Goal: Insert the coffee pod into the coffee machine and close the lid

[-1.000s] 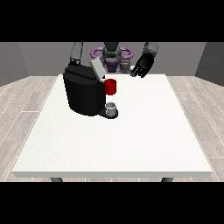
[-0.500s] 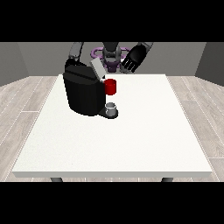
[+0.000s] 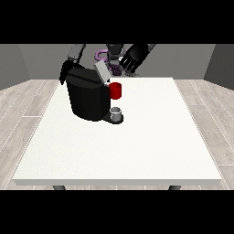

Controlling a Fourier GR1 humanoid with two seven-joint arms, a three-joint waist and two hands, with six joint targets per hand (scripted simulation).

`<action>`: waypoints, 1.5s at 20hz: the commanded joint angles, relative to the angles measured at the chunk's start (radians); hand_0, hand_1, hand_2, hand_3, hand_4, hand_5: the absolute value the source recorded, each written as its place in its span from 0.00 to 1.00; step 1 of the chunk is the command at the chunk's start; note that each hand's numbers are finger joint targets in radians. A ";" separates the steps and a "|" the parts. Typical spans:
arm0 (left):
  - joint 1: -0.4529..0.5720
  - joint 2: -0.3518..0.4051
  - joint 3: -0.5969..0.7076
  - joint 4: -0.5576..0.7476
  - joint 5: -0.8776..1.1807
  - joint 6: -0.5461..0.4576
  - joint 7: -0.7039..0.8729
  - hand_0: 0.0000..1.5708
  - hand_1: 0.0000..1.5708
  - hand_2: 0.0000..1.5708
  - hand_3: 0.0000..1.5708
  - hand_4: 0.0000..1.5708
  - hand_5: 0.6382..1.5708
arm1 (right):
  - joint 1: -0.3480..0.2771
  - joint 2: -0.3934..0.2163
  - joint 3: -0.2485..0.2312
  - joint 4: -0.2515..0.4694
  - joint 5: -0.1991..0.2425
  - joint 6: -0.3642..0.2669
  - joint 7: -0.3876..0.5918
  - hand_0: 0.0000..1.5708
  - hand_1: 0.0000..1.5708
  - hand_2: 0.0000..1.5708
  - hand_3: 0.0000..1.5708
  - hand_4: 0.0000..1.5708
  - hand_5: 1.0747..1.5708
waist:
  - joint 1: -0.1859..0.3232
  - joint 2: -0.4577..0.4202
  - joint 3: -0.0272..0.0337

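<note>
Coffee pod plainly shows red for you; a small grey thing [image 3: 117, 113] sits well below the hand at the view's right [image 3: 130, 60], whose fingers hang relaxed, holding nothing, beside the black coffee machine [image 3: 88, 97].

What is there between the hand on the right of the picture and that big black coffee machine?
In the front view, the machine's raised grey lid stands between the hand at the view's right and the black coffee machine.
</note>
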 commanded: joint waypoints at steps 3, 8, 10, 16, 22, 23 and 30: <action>-0.022 0.011 0.011 0.035 -0.018 0.052 -0.010 0.78 0.78 0.82 0.79 0.30 1.00 | -0.007 0.006 0.005 -0.061 -0.003 -0.003 0.022 0.00 0.00 0.00 0.00 0.11 1.00 | -0.045 0.046 -0.0002; -0.183 0.048 0.036 0.055 0.000 -0.029 0.050 0.80 0.80 0.83 0.79 0.31 1.00 | -0.108 -0.010 -0.025 -0.009 0.006 -0.022 0.021 0.00 0.00 0.00 0.00 0.00 1.00 | -0.039 0.128 0.0005; -0.139 0.029 0.011 0.053 -0.024 0.010 0.019 0.76 0.76 0.82 0.79 0.31 1.00 | -0.082 -0.011 -0.034 -0.020 -0.012 -0.012 0.000 0.00 0.00 0.00 0.00 0.09 1.00 | -0.044 0.129 0.0004; -0.113 0.034 0.018 0.090 -0.029 0.032 -0.006 0.76 0.76 0.80 0.78 0.30 1.00 | -0.076 -0.047 -0.045 -0.049 -0.024 0.020 0.036 0.00 0.00 0.00 0.00 0.00 1.00 | -0.064 0.131 0.0001; -0.132 -0.008 -0.002 0.077 -0.031 0.024 -0.018 0.77 0.77 0.80 0.78 0.27 1.00 | -0.092 -0.033 -0.066 0.011 -0.013 -0.023 -0.004 0.00 0.00 0.00 0.00 0.02 1.00 | -0.014 0.147 0.0004; -0.117 -0.023 -0.008 0.090 -0.043 0.054 -0.017 0.76 0.76 0.79 0.77 0.28 1.00 | -0.128 -0.038 -0.071 -0.017 -0.019 -0.025 0.045 0.00 0.00 0.00 0.00 0.00 1.00 | -0.027 0.150 0.0001; -0.128 -0.020 -0.005 0.092 -0.043 0.048 -0.025 0.74 0.74 0.79 0.76 0.26 1.00 | -0.082 -0.031 -0.076 0.016 -0.023 -0.026 -0.024 0.00 0.00 0.00 0.00 0.00 1.00 | -0.018 0.142 0.0003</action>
